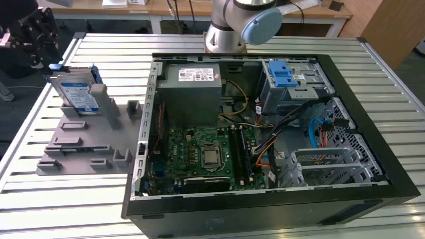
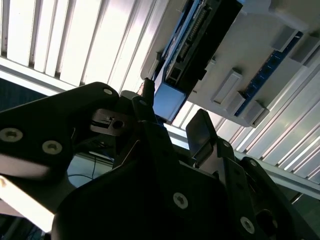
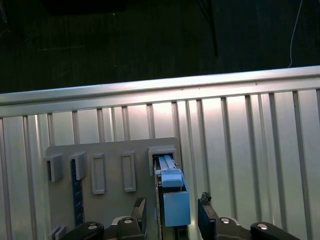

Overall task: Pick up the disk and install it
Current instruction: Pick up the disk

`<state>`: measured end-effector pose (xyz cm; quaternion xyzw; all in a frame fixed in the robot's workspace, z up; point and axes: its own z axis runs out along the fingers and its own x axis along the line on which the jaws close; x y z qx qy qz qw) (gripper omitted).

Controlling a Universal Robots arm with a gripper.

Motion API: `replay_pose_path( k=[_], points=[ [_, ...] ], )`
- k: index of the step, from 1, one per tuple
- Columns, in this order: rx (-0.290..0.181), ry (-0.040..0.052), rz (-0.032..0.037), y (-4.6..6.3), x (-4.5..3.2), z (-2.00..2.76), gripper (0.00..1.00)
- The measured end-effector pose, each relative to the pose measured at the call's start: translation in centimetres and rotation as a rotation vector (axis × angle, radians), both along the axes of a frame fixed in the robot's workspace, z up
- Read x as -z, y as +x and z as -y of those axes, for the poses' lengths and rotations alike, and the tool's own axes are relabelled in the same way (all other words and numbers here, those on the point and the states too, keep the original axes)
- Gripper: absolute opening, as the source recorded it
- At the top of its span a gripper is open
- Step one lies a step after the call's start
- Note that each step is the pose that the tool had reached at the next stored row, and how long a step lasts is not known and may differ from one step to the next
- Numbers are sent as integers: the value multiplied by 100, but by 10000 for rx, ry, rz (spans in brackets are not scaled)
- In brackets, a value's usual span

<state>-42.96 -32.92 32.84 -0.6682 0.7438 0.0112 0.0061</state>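
The disk (image 1: pixel 74 94), a silver drive with a blue-and-white label in a blue carrier, stands on edge in a slot of the grey holder plate (image 1: pixel 73 154) at the exterior view's left. My gripper (image 1: pixel 41 37) hovers just beyond the disk's far end, at the table's edge. In both wrist views the blue carrier end of the disk (image 3: pixel 172 200) (image 2: pixel 167 100) lies between my two black fingers. My gripper (image 3: pixel 172 212) (image 2: pixel 172 122) is open, with a small gap on each side of the carrier and nothing held.
An open black computer case (image 1: pixel 371 124) fills the table's middle, with a grey power supply box (image 1: pixel 192 84), a motherboard (image 1: pixel 206 154) and a drive cage with a blue ridged latch (image 1: pixel 282 74). The arm's base (image 1: pixel 226 30) stands behind the case. The slatted metal table (image 3: pixel 240 150) ends near my gripper.
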Motion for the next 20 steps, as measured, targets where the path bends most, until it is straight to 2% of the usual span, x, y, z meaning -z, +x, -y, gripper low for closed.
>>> replay_pose_path(
  k=[6,20],
  points=[
    [186,-16,0,0,30,0,53],
    [189,-63,-4,0,139,-3,53]
  ],
)
